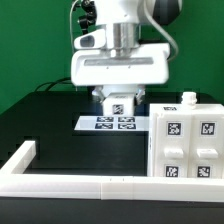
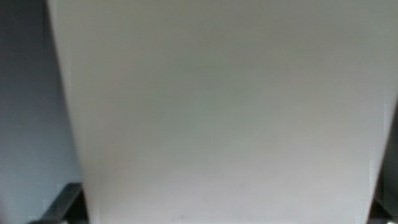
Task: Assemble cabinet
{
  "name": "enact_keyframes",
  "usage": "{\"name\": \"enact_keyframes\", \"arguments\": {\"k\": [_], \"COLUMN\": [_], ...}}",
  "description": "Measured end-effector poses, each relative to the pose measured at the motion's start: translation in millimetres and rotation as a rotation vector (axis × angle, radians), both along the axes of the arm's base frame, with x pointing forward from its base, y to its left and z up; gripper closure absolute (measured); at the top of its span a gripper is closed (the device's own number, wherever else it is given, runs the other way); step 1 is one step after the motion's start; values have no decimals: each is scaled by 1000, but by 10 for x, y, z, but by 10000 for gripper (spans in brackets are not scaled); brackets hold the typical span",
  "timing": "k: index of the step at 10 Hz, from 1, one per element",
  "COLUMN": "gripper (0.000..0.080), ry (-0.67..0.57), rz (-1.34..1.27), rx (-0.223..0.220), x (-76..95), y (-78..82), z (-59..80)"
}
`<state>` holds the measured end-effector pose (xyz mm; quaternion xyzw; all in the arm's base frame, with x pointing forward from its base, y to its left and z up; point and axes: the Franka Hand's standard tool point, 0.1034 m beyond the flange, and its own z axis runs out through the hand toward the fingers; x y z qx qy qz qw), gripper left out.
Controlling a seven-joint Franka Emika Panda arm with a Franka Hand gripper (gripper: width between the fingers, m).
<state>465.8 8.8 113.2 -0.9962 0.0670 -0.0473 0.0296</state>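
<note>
The cabinet (image 1: 186, 141) is a large white box with several square tags on its face and a small knob on top. It stands on the black table at the exterior view's right. My gripper (image 1: 117, 95) hangs at the centre back, over the far edge of the marker board (image 1: 110, 123). It is shut on a small white tagged block (image 1: 117, 102). In the wrist view the block's plain white face (image 2: 222, 100) fills almost the whole picture. Only dark finger (image 2: 61, 205) parts show at both lower corners.
A long low white border rail (image 1: 70, 186) runs along the table's front, with a short return (image 1: 18, 160) at the exterior view's left. Green walls stand behind the table.
</note>
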Motion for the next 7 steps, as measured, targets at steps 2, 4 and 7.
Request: {"name": "enact_keyframes", "arguments": {"k": [2,4,7], "gripper": [256,256,256], "ry": [21,31,29], "rz": [-11,-13,-11], "rx": [13,20,19], "x": [228,444,429], "y": [209,338,329], "z": [277,497,471]}}
